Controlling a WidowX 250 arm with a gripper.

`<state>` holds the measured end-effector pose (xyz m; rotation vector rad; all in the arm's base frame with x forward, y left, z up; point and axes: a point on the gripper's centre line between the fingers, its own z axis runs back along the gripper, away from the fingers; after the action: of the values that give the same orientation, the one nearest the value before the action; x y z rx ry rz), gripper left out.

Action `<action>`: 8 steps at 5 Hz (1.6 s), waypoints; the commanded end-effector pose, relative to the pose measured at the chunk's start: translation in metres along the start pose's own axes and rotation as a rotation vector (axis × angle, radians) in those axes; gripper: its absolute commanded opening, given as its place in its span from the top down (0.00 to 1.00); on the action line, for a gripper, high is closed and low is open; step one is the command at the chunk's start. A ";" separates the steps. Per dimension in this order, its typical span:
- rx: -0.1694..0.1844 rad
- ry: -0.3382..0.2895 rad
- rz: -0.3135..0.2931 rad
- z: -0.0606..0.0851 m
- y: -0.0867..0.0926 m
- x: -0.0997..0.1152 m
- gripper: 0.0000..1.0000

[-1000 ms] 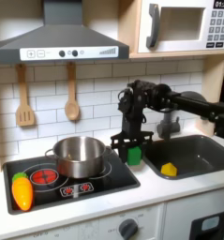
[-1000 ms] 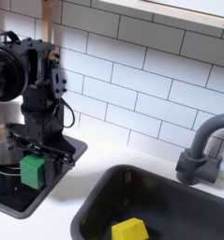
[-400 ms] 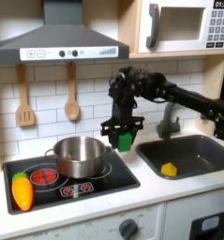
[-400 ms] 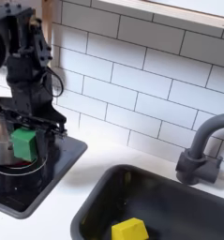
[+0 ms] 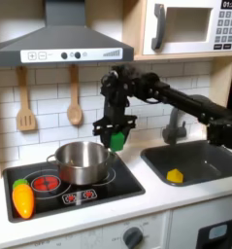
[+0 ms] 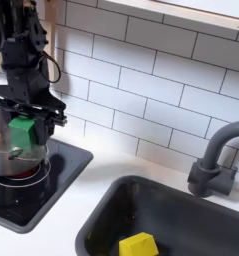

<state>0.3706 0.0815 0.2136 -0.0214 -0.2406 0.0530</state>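
We see the claw (image 5: pixel 116 137) clenched on a green block (image 5: pixel 116 140), which hangs in the air at the right rim of the steel pot (image 5: pixel 82 161) in the first exterior view. 1 second ago the block sat low at the hob's (image 5: pixel 74 195) right edge; it has since risen and swung left, so it now hovers beside the pot's mouth. In the second exterior view the green block (image 6: pixel 21 131) hangs in front of the pot's side. We see nothing inside the pot. The sink (image 5: pixel 200 159) holds 1 yellow piece (image 5: pixel 175 175). A carrot (image 5: pixel 23 198) lies on the hob.
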 end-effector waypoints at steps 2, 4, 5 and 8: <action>0.044 -0.043 0.031 -0.013 0.014 0.024 1.00; 0.082 -0.085 0.032 -0.016 0.023 0.032 1.00; 0.098 -0.107 0.037 -0.014 0.027 0.036 1.00; 0.141 -0.138 0.043 -0.018 0.046 0.040 1.00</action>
<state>0.4121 0.1293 0.2048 0.1188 -0.3771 0.1129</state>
